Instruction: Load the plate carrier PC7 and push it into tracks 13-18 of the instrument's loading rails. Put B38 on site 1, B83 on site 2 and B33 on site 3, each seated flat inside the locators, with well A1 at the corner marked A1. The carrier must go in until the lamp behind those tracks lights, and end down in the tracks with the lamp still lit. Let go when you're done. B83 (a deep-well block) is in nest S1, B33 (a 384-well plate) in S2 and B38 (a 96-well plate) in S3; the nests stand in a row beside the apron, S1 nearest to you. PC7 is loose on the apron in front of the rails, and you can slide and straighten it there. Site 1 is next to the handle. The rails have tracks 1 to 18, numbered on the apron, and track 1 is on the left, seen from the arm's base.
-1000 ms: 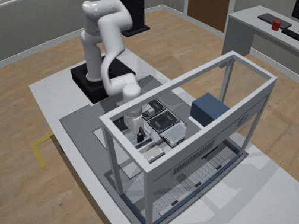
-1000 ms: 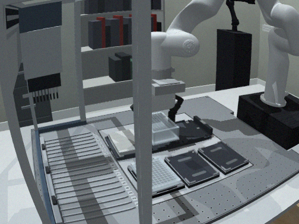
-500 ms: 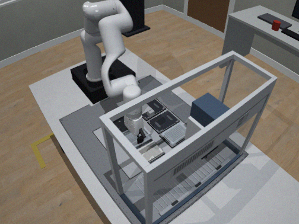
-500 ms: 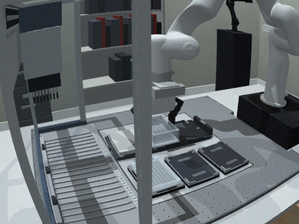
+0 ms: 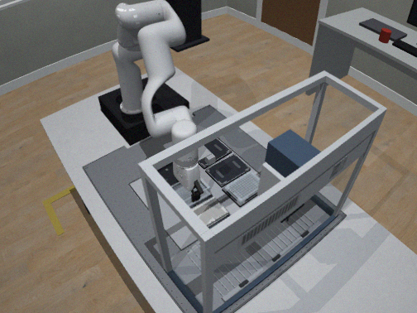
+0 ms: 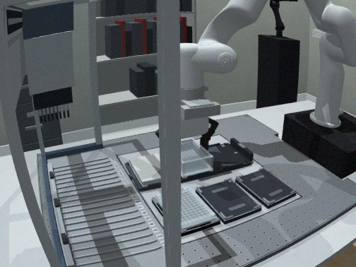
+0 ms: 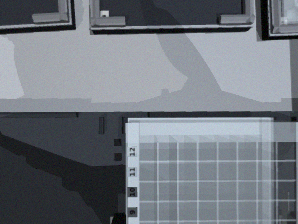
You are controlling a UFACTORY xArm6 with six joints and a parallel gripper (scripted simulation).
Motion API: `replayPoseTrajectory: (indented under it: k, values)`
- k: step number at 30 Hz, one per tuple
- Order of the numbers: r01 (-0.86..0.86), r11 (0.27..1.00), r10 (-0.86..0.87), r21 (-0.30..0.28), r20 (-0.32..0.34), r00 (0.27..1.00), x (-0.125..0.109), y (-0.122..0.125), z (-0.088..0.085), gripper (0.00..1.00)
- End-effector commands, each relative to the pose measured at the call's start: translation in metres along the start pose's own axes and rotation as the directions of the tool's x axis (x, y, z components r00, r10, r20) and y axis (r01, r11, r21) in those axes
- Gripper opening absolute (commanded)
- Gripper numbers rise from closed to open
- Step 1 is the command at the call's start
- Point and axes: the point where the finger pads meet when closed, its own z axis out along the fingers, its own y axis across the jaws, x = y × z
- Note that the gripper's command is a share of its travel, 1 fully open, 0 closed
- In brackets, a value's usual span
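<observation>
My gripper (image 6: pixel 198 142) is shut on B83 (image 6: pixel 195 157), a clear deep-well block, and holds it at the middle site of the black carrier PC7 (image 6: pixel 226 155). I cannot tell whether the block touches the site. It fills the lower right of the wrist view (image 7: pixel 200 170). B33 (image 6: pixel 145 169), a pale 384-well plate, lies on the carrier's far site, away from the handle (image 6: pixel 243 148). B38 (image 6: pixel 191 205), a 96-well plate, sits in nest S3. Nests S2 (image 6: pixel 227 199) and S1 (image 6: pixel 265 187) are empty. In the top view the gripper (image 5: pixel 194 191) is under the frame, next to B33 (image 5: pixel 212 213).
The loading rails (image 6: pixel 95 205) lie beyond the carrier. The instrument's grey frame surrounds the deck, with one post (image 6: pixel 169 123) hiding part of the block. A blue pipetting head (image 5: pixel 289 151) hangs over the far side. The arm's black base (image 6: pixel 325 141) stands behind the nests.
</observation>
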Motion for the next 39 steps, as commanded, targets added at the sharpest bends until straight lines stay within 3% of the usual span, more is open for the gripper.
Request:
replayPoseTrajectory:
  k: [1,8,9,39]
  values:
    - [0.0,1.0,0.0,-0.005,0.001,1.0,-0.0002,0.002,-0.0019,0.0]
    - [0.0,1.0,0.0,-0.005,0.001,1.0,-0.0002,0.0021,-0.002,0.0]
    - [0.0,1.0,0.0,-0.005,0.001,1.0,-0.0002,0.002,-0.0015,1.0]
    - [0.0,1.0,0.0,-0.005,0.001,1.0,-0.0002,0.0021,-0.0016,1.0]
